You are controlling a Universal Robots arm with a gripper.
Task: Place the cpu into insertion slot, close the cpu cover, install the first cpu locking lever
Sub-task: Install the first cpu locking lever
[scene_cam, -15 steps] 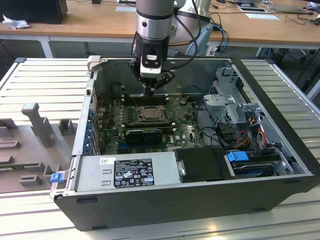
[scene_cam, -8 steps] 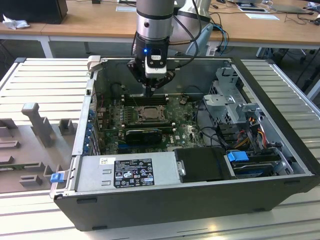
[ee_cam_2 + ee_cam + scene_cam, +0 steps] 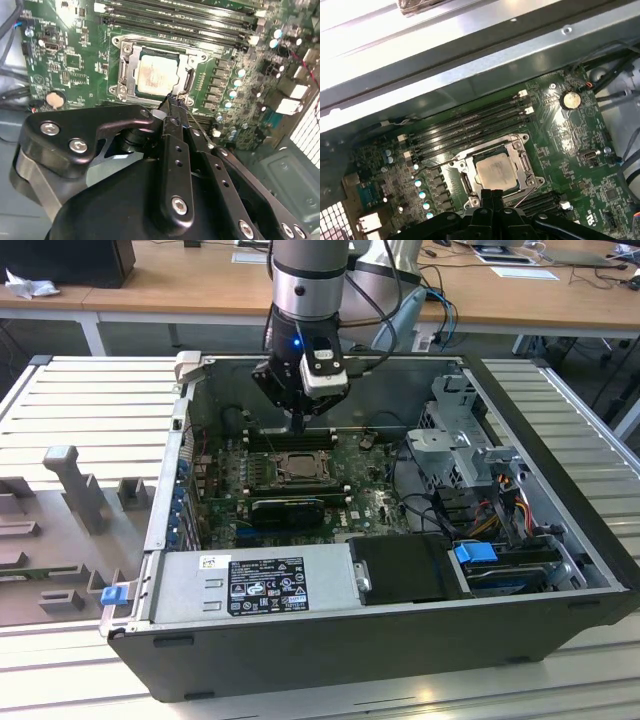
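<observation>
I note pale silver-beige flat square cpu (image 3: 157, 75) seated in dark metal-rimmed insertion slot (image 3: 150, 40). Silver-grey windowed cpu cover (image 3: 131, 70) lies down over it. Black gripper (image 3: 171, 101) narrow, fingers together, tip at cover edge.

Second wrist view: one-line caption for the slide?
Shut black robot hand at the edge of the silver-grey metal cover frame lying over the pale silver square cpu on the green motherboard.
</observation>
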